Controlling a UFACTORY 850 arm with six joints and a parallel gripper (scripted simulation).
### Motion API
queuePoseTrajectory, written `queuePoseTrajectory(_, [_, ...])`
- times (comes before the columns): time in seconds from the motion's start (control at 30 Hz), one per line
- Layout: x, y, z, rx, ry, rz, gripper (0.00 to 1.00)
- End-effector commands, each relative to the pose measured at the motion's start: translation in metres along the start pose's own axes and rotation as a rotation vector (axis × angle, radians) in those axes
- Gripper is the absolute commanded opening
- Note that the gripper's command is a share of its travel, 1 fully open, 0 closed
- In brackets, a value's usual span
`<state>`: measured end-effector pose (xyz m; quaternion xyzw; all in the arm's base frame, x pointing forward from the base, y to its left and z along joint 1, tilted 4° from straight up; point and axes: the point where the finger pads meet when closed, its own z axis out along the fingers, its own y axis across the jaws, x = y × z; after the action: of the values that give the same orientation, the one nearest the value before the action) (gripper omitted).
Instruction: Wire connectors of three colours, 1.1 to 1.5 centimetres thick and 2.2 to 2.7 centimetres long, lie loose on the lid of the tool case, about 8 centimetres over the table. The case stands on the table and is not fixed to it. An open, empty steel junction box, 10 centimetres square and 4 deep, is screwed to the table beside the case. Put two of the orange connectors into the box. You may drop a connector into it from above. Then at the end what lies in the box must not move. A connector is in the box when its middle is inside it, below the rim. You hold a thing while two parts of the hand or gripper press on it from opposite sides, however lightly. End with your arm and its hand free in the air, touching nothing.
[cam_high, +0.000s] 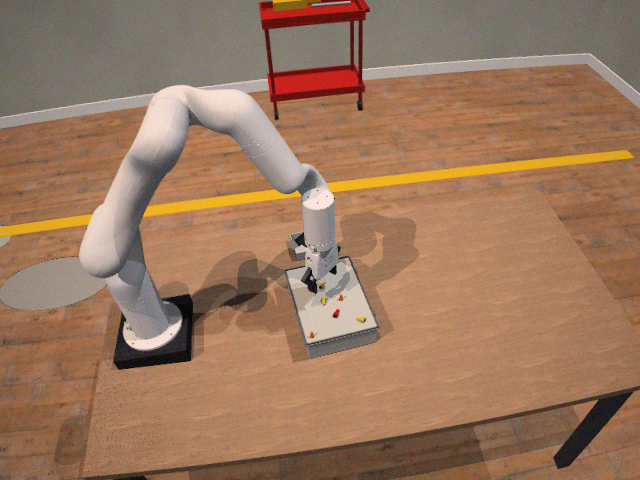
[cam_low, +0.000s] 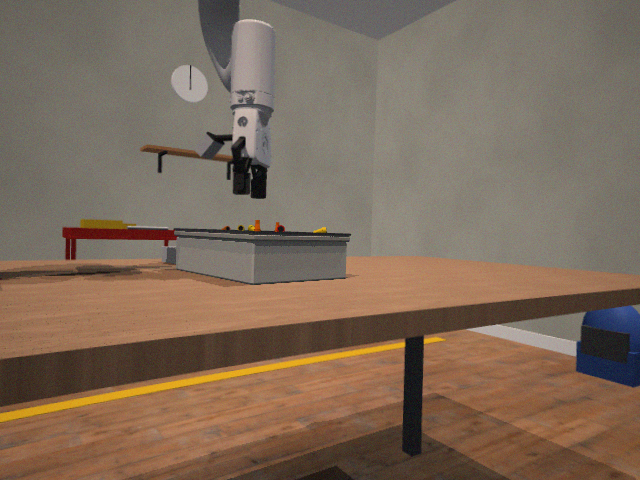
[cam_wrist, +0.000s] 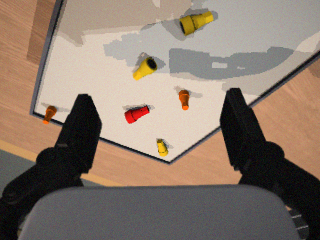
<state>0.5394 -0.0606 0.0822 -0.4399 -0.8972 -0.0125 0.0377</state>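
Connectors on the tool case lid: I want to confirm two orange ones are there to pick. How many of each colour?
Orange connectors: 3, one by the lid's edge
Yellow connectors: 3
Red connector: 1
Total: 7, all on the lid; the open gripper holds none.

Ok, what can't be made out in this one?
- Junction box: in the top view the arm's wrist covers most of it; in the exterior view the tool case hides nearly all. Its inside cannot be seen.
- Connectors: in the exterior view they overlap edge-on, too small to count.
- Open gripper: its height over the lid shows only in the exterior view.
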Motion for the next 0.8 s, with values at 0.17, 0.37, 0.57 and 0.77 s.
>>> queuePoseTrajectory(0.17, [0.04,0.031,0.003,-0.002,-0.002,-0.105,1.0])
queuePoseTrajectory(0.37, [0.055,0.04,0.005,-0.001,-0.002,-0.141,1.0])
queuePoseTrajectory(0.57, [0.056,0.041,0.005,-0.001,-0.002,-0.144,1.0])
queuePoseTrajectory(0.77, [0.056,0.041,0.005,-0.001,-0.002,-0.144,1.0])
